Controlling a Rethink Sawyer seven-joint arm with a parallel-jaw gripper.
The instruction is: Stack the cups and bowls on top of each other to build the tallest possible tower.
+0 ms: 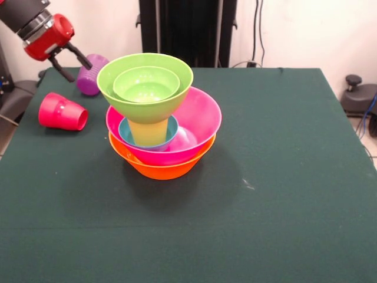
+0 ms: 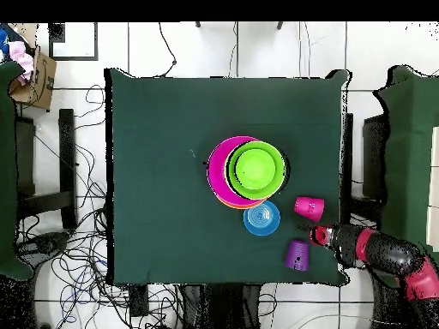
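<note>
The tower (image 1: 159,118) stands mid-table. An orange bowl (image 1: 159,170) holds a pink bowl (image 1: 203,121). Inside that sits a blue bowl (image 1: 126,131) with a yellow cup (image 1: 147,131) in it. The cup carries a medium green bowl (image 1: 112,79) with a small green bowl (image 1: 146,84) inside. A red cup (image 1: 62,112) and a purple cup (image 1: 97,79) lie on their sides at the left. My gripper (image 1: 80,72) is open and empty, near the purple cup. In the overhead view the gripper (image 2: 314,233) is between the red cup (image 2: 309,206) and the purple cup (image 2: 297,254).
The green table (image 1: 283,177) ends close behind the purple cup. The black pedestal (image 1: 188,29) stands at the far side. In the overhead view a blue bowl (image 2: 261,218) shows at the tower's (image 2: 250,170) edge, and cables (image 2: 69,257) lie on the floor.
</note>
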